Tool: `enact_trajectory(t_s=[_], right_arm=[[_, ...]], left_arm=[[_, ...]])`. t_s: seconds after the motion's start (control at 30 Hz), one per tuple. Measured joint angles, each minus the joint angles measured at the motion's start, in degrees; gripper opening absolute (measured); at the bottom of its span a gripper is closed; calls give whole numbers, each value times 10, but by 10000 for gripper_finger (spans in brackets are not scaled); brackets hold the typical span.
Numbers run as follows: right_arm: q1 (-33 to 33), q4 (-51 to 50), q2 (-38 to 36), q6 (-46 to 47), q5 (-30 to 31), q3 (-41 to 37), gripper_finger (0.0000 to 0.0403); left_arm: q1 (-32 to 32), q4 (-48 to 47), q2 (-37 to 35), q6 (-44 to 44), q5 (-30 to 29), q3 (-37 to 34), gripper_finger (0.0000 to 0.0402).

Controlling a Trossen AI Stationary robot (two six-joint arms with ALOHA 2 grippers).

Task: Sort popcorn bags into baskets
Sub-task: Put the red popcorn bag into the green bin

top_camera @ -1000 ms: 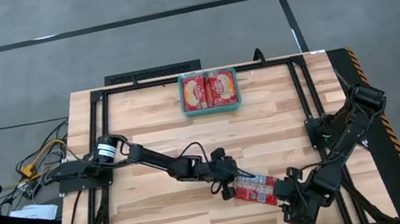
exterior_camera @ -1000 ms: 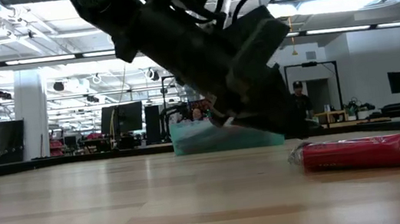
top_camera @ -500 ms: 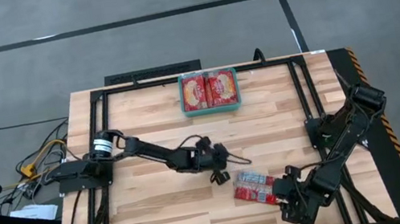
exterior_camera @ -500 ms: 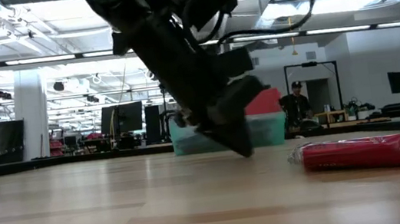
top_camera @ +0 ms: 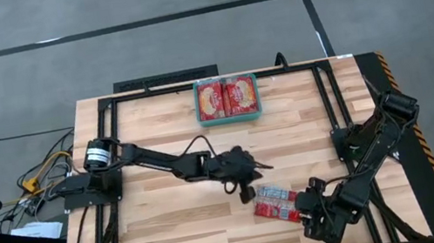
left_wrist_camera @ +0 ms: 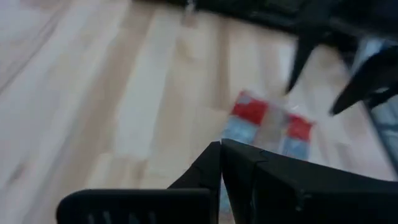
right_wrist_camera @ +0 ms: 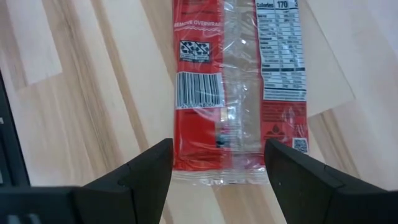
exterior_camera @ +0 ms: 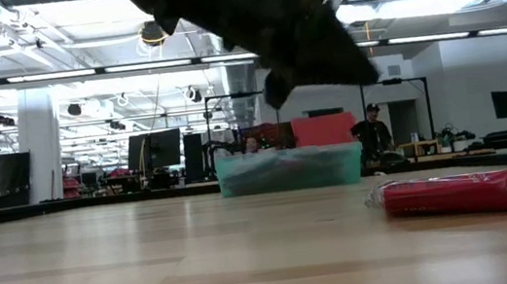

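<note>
A long red popcorn bag (top_camera: 277, 202) lies flat on the wood table near the front right, its printed back up; it also shows in the low view (exterior_camera: 476, 191). My right gripper (right_wrist_camera: 217, 149) is open over that bag's near end (right_wrist_camera: 217, 177), one finger to each side; in the high view it (top_camera: 307, 212) is at the bag's right end. My left gripper (left_wrist_camera: 221, 149) is shut and empty, raised above the table left of and beyond the bag (left_wrist_camera: 267, 121). The teal basket (top_camera: 230, 117) at the far middle holds two squarish bags (top_camera: 226, 98).
A black frame (top_camera: 108, 157) runs around the table's edges, and both arm bases stand on it. Bare wood lies between the basket and the long bag. In the low view the basket (exterior_camera: 289, 170) stands beyond, with a red bag's edge (exterior_camera: 323, 131) above its rim.
My left gripper has drawn back from the long bag's left end toward the table's far edge and has risen well clear of the table. The bag has stayed where it lay. My right gripper has kept still.
</note>
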Motion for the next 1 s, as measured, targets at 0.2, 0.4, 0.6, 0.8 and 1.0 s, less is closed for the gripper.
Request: enact_trajectory(t_s=[0.2,0.4,0.6,0.8,1.0], right_arm=[[0,5,0,0,-1,0,276],[-2,9,0,5,-5,0,276],[-8,13,0,5,-5,0,276],[-12,14,0,5,-5,0,276],[-12,14,0,5,-4,0,276]], left_arm=[[-12,12,35,5,4,0,0],[-24,51,63,-7,3,-1,0],[-22,45,63,35,-31,-1,0],[-23,43,63,44,-36,-1,0],[-23,39,63,63,-39,-1,0]])
